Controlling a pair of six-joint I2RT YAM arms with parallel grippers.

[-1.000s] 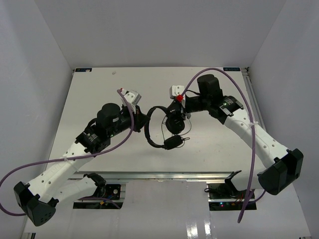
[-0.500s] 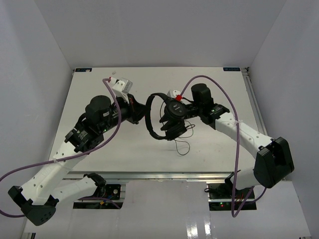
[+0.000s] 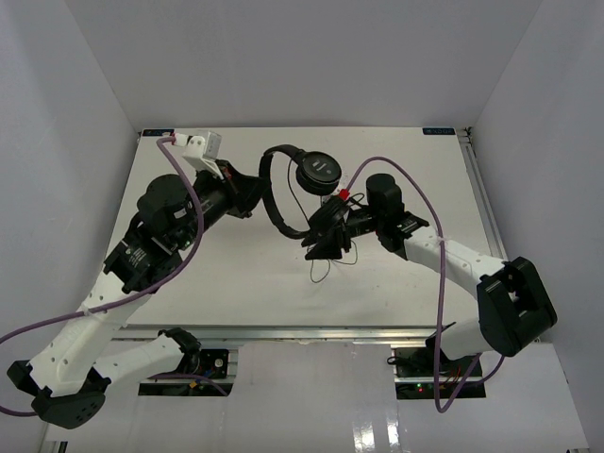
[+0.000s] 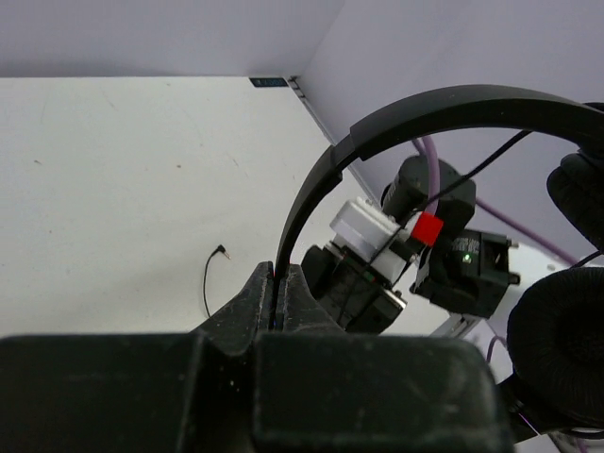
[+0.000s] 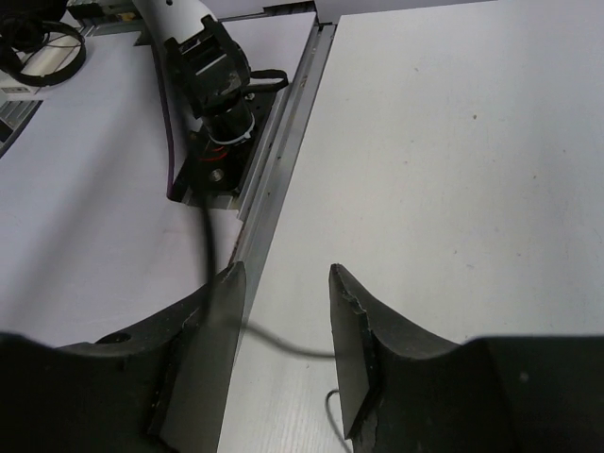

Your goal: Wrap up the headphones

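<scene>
While the left gripper (image 4: pixel 276 283) pinches the thin headband (image 4: pixel 425 109), jaws fully shut, the headphones (image 3: pixel 318 173) hang above the counter (image 3: pixel 236 283). Right gripper (image 5: pixel 287 274) close beside, half open; cord (image 5: pixel 283 345) crosses its gap, unpinched.

The headphones (image 3: pixel 316 173) are plain black, the table (image 3: pixel 245 283) is white, the arm links (image 3: pixel 453 257) are white with black joints, the cables (image 4: pixel 432 165) are purple, and one tab (image 4: pixel 427 228) is red.
</scene>
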